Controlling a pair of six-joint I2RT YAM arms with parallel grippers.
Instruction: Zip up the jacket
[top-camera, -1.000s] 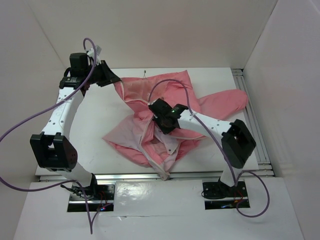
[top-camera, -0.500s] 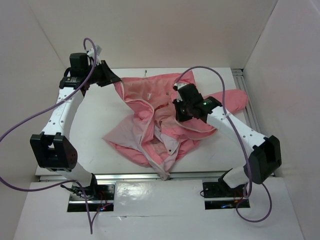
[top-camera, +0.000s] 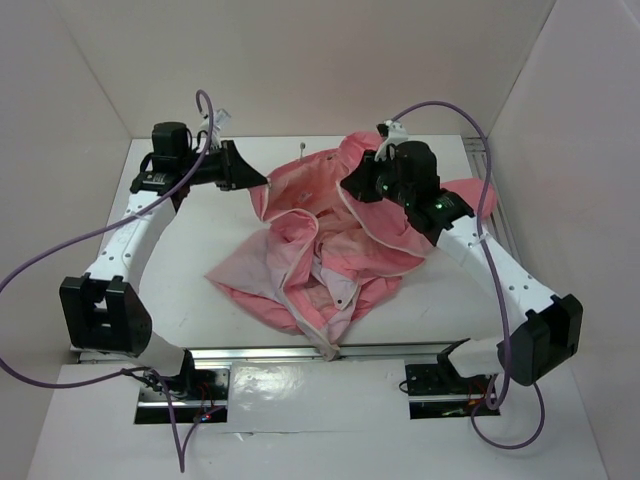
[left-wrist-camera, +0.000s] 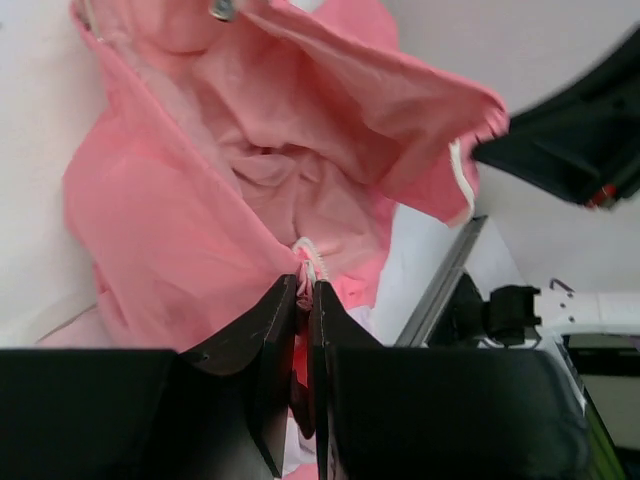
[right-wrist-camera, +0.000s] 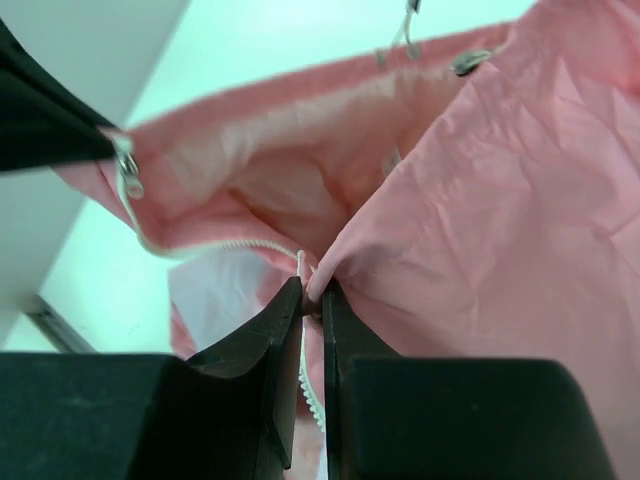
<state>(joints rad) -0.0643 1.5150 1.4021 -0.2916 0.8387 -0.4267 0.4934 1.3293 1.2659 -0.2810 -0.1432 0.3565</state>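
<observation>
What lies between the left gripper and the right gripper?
Only the jacket: in the top view, its pink fabric spans from the left gripper to the right gripper.

White panels (top-camera: 320, 70) are enclosing a table (top-camera: 200, 230), aluminium rail (top-camera: 260, 353) is edging it and purple cables (top-camera: 440, 103) are trailing, pointing to a robotics lab.

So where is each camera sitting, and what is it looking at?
Top camera: high behind the arms, looking down at the table and jacket; both arms show, with the left pincer and right pincer.
Left wrist camera: on the left arm, looking along its black fingers, pinched on jacket cloth.
Right wrist camera: on the right arm, looking along its fingers, pinched on the jacket's edge.
Shared: all see the pink jacket; the right wrist view catches the left pincer.
</observation>
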